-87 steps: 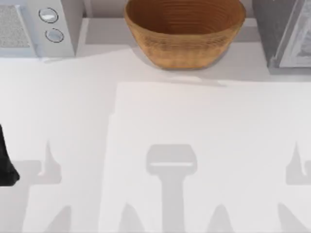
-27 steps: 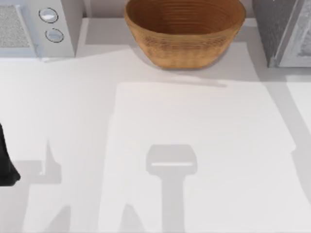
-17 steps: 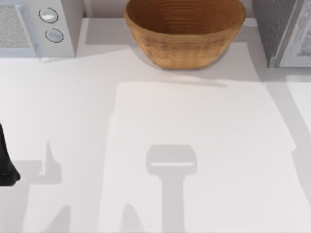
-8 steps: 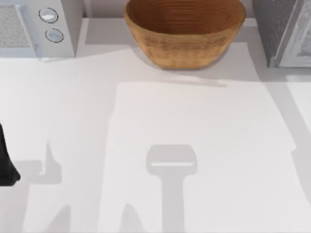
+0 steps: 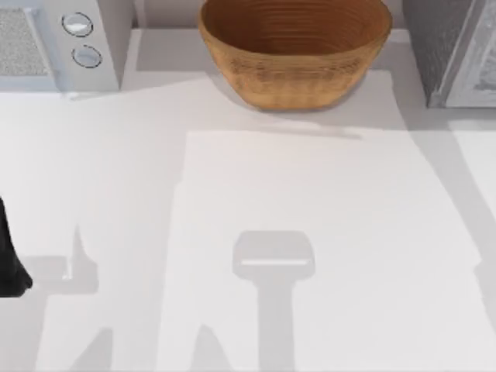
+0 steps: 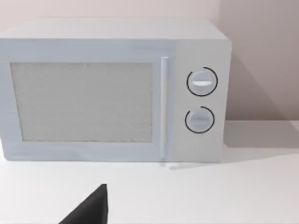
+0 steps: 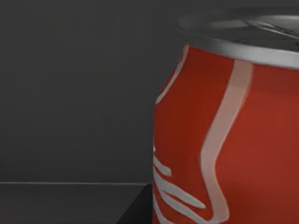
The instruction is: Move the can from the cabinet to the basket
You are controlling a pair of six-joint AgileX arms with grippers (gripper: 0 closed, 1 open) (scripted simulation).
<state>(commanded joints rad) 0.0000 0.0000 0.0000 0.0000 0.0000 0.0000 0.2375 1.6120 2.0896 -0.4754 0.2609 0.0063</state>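
Observation:
The can (image 7: 229,140) stands upright very close in the right wrist view, red with white script and a silver top. Around it is the cabinet's dark inside (image 7: 70,93), and a dark part of my right gripper (image 7: 136,210) shows just beside the can's base. From above, the cabinet (image 5: 434,39) is the dark speckled box at the back right with a paler door panel. The woven tan basket (image 5: 294,77) sits at the back middle with nothing in it. My left arm (image 5: 9,256) is parked at the table's left edge, and a dark tip of its gripper (image 6: 88,212) shows over the white table.
A light grey microwave (image 5: 70,43) with two round knobs stands at the back left, and it faces the left wrist camera (image 6: 112,88). The white table (image 5: 256,194) stretches wide in front of the basket, crossed by soft shadows.
The shadow band at the table's right has shifted a little. The left arm, basket and microwave have stayed where they were.

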